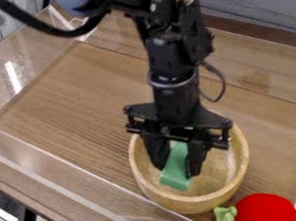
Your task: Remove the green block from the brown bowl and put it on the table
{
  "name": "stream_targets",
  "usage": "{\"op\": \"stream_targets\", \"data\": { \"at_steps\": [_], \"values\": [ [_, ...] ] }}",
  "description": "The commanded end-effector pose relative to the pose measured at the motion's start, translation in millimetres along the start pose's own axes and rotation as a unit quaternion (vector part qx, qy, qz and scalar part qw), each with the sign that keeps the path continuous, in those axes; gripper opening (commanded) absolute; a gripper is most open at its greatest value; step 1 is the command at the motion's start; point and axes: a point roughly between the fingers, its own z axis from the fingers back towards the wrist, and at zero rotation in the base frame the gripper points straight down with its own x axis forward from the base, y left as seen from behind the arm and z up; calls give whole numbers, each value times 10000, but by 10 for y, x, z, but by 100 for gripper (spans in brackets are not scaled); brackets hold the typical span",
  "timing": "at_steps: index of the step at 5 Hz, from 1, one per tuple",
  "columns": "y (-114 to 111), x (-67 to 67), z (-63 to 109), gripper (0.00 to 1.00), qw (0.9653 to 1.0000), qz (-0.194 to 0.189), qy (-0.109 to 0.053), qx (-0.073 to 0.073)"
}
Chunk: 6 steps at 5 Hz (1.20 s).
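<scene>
The green block stands tilted inside the brown bowl, near the front of the wooden table. My gripper points straight down into the bowl, and its black fingers are shut on the upper part of the green block. The block's lower end is down inside the bowl, near its floor; I cannot tell whether it touches. The arm rises from the bowl toward the top of the view.
A red round object with a small light-green object beside it lies just in front of the bowl at the bottom right. Clear plastic walls edge the wooden table on the left and front.
</scene>
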Motion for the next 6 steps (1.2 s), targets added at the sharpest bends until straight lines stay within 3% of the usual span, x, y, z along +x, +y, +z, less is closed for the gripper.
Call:
{"op": "stream_targets", "data": {
  "at_steps": [1, 2, 4, 6],
  "values": [
    [-114, 130, 93, 0, 9995, -75, -289, -97],
    [-137, 164, 11, 0, 9995, 73, -268, -120],
    [-22, 137, 181, 0, 9996, 7, -244, -112],
    [-36, 88, 118, 0, 9982, 477, -288, -211]
  ]
}}
